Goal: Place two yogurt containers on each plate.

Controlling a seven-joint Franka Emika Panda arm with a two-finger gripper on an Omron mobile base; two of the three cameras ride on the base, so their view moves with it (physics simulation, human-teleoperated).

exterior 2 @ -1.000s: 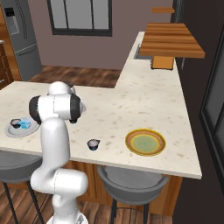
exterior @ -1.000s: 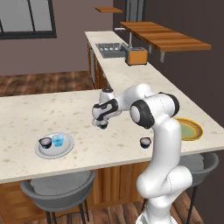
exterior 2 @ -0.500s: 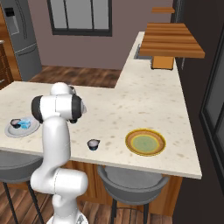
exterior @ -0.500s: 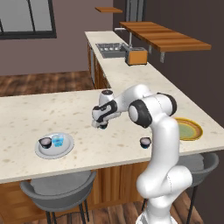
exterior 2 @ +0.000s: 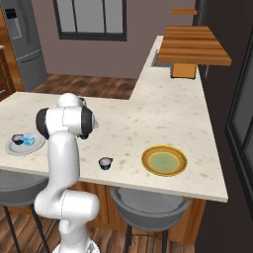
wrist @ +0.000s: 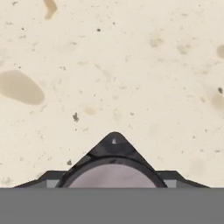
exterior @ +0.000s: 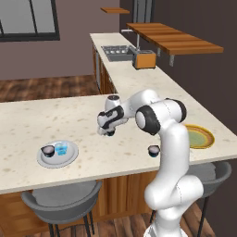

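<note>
The gripper [exterior: 109, 132], fingers clamped on a cup [wrist: 113, 175], has stayed essentially in place over the worktop [exterior: 69, 121].

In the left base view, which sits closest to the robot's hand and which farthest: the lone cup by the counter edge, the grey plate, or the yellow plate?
From the gripper, held above the counter and carrying a yogurt cup:
1. The lone dark yogurt cup, near the counter's front edge.
2. The grey plate, on the other side, holding two cups.
3. The yellow plate, beyond the lone cup at the far end.
</note>
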